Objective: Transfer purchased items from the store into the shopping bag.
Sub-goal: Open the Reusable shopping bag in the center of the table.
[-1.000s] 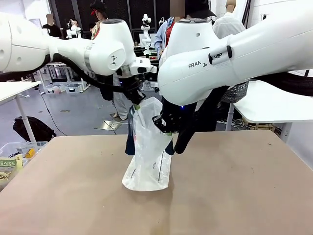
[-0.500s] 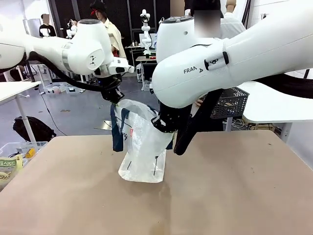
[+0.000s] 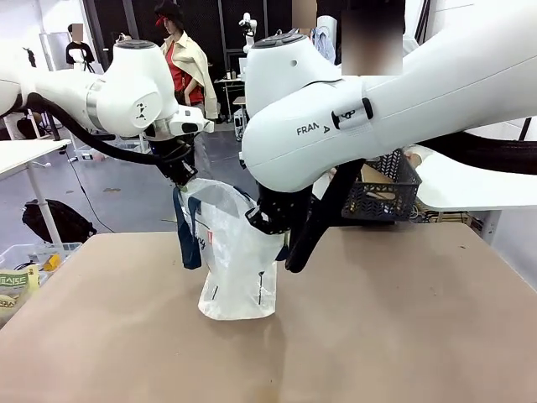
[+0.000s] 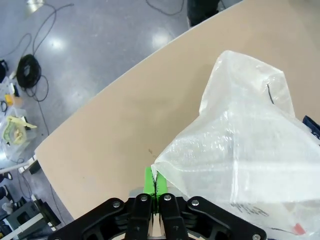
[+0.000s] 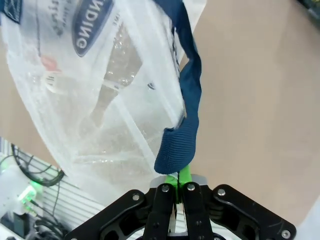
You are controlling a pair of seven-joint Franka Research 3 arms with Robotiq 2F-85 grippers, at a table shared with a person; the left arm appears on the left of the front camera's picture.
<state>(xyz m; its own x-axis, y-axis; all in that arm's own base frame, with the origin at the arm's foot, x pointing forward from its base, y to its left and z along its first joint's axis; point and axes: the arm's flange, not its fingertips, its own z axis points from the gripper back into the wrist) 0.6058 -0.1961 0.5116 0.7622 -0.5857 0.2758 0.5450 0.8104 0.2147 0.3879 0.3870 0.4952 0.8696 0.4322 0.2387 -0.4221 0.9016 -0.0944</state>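
1. Shopping bag (image 3: pixel 239 264): stands upright on the table (image 3: pixel 403 336), left of centre and nearer the far edge than the near edge. Its base appears to rest on the surface. The translucent, crinkled plastic carries dark print on its side.
2. Left gripper (image 3: pixel 186 174): fully closed. The left wrist view shows the gripper (image 4: pixel 155 184) pinching a corner of the bag's thin plastic rim (image 4: pixel 250 150) between its green pads, above the table top.
3. Right gripper (image 3: pixel 267 220): fully closed at the opposite side of the bag's top. The right wrist view shows the gripper (image 5: pixel 178 183) clamped where the folded end of the navy strap (image 5: pixel 189 95) meets the plastic (image 5: pixel 100 100). Whether the pads bite the strap, the film or both cannot be told.
4. Bag mouth: stretched between the two grippers, with the left grip higher than the right. The top of the bag is held off the table by both arms.
5. Second strap (image 3: pixel 186 239): hangs loose down the bag's left side, below the left gripper.
6. Basket (image 3: pixel 382 191): dark and perforated, raised above the table's far right edge and well apart from the bag. A person's hand (image 3: pixel 413 157) is at its rim. Something tan shows inside, but it cannot be identified.
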